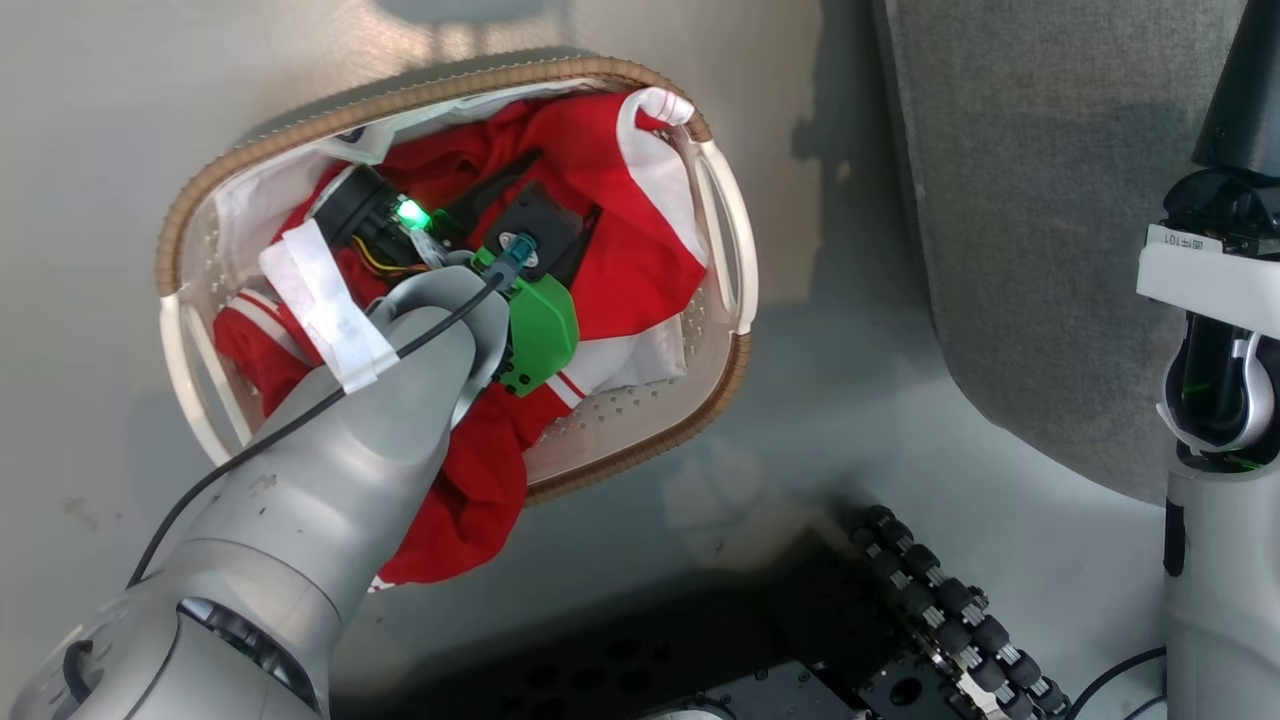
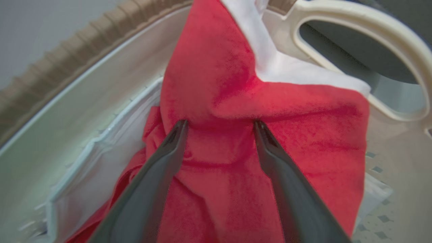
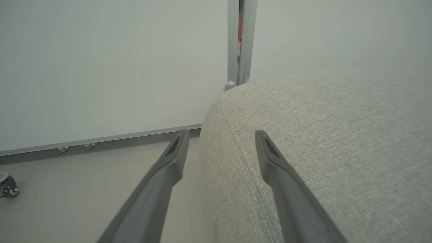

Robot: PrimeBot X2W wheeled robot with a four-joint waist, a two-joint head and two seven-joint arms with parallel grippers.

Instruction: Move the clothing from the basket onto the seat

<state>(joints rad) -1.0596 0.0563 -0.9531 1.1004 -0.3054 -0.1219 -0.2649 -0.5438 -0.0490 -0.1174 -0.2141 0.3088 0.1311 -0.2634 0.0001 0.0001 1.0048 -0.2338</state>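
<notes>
We find the left tool (image 2: 219,126) released, the bright red soft garment (image 2: 216,67) bunched between its tips, inside the oval white perforated plastic basket (image 2: 371,25); we advise pressing deeper before clenching.

- L gripper (image 2: 220,124): fingers spread wide, tips set at a fold of the clothing (image 2: 236,77).
- Red fabric is draped up toward basket (image 2: 357,23) handle; white liner (image 2: 98,165) is seen at view left.
</notes>
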